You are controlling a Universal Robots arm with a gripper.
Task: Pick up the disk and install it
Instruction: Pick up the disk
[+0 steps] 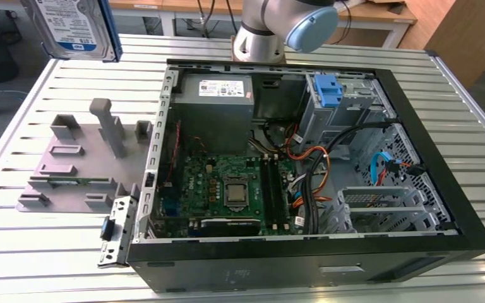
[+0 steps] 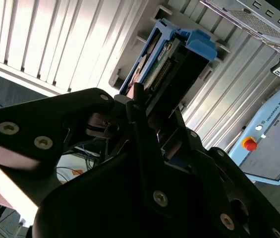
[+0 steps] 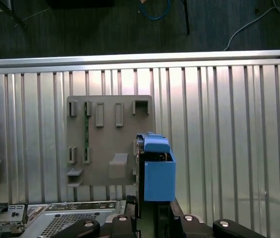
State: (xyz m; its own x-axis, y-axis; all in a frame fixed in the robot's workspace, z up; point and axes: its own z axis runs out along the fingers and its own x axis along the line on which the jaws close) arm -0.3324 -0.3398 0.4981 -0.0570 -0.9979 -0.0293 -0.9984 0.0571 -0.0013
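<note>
The disk [image 1: 72, 26] is seen raised at the exterior view's left, partly cut off, clear of the grey stand [image 1: 83, 161]. Rightward, a motherboard [image 1: 225, 189] is housed in the open computer case [image 1: 310, 268]. In the second wrist view, the gripper [image 2: 154, 114] appears clamped on the disk.

**Second wrist view.** The black hand [image 2: 152, 111], its bolted housing nearest the camera, grips the disk [image 2: 172, 64] edge-on. The disk's blue carrier frame [image 2: 199, 42] and a row of connector pins face the lens. Beyond the disk lies the ribbed metal surface [image 2: 45, 39], which carries a grey stand [image 2: 147, 29]. A perforated computer case [image 2: 258, 20] rests on the same surface. A pendant [image 2: 273, 144] with a red button [image 2: 249, 144] shows past the surface's edge.
</note>
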